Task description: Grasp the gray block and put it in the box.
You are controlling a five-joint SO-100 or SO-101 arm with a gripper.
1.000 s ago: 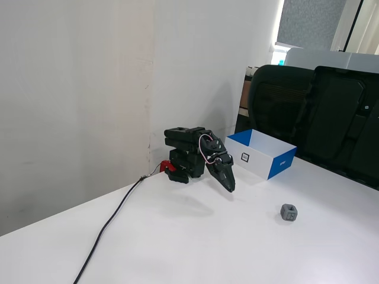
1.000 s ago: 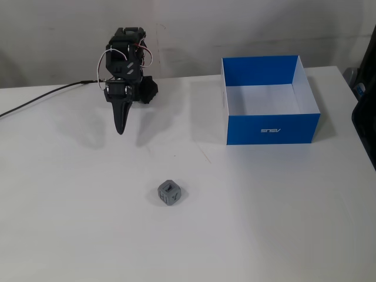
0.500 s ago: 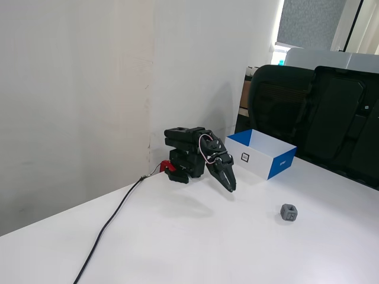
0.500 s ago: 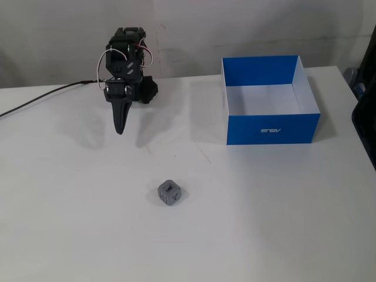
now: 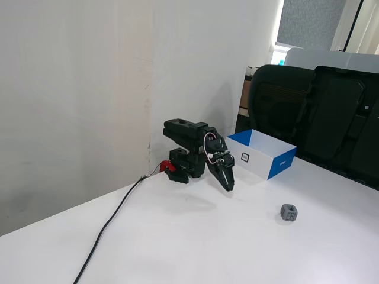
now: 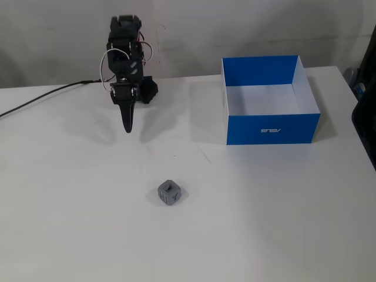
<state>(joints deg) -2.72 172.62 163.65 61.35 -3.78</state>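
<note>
**Gripper closed and empty above the tabletop; block lies free**

The gripper (image 5: pixel 228 186) (image 6: pixel 128 128) points down toward the tabletop (image 5: pixel 195 248) (image 6: pixel 70 223) with its jaws pressed together into a single tapered tip. It holds nothing. In both fixed views the tip hangs clear of the surface, casting a shadow beside it.

The arm (image 5: pixel 189 145) (image 6: pixel 125 53) is folded close over its base, which sits at the far edge of the tabletop next to the wall (image 5: pixel 77 89). A red clamp (image 5: pixel 166 167) shows at the base in a fixed view. A black cable (image 5: pixel 109 228) (image 6: pixel 41 98) runs from the base across the tabletop.

The block (image 5: pixel 289 212) (image 6: pixel 169 192) rests on the tabletop, well apart from the gripper and untouched. In a fixed view it lies below the gripper and slightly to the right; the box is further right and above it.

The box (image 5: pixel 278 165) (image 6: pixel 273 128) stands open on the tabletop, well apart from both block and gripper. Its interior and its outer sides are part white, part blue; one white side carries a small square black mark (image 5: pixel 245 157). Black chairs (image 5: pixel 320 112) stand behind the tabletop.
</note>
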